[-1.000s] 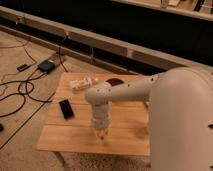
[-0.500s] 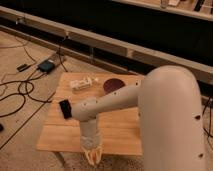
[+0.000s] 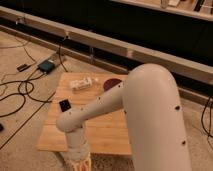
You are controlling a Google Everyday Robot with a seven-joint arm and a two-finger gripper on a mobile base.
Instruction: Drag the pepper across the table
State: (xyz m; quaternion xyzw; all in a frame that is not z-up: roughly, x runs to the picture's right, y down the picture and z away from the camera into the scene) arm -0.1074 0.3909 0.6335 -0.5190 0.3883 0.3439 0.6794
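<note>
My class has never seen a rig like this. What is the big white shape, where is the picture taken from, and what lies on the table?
The white shape is a robot arm, seen from a single camera looking down over it; the camera's mounting is unknown. The arm ends in a gripper, low at the table's near edge. The bamboo-coloured table holds a black phone, a pale packet and a round dark red thing. I cannot make out the pepper, or whether anything is held. Cables and a small box lie on the floor.
</note>
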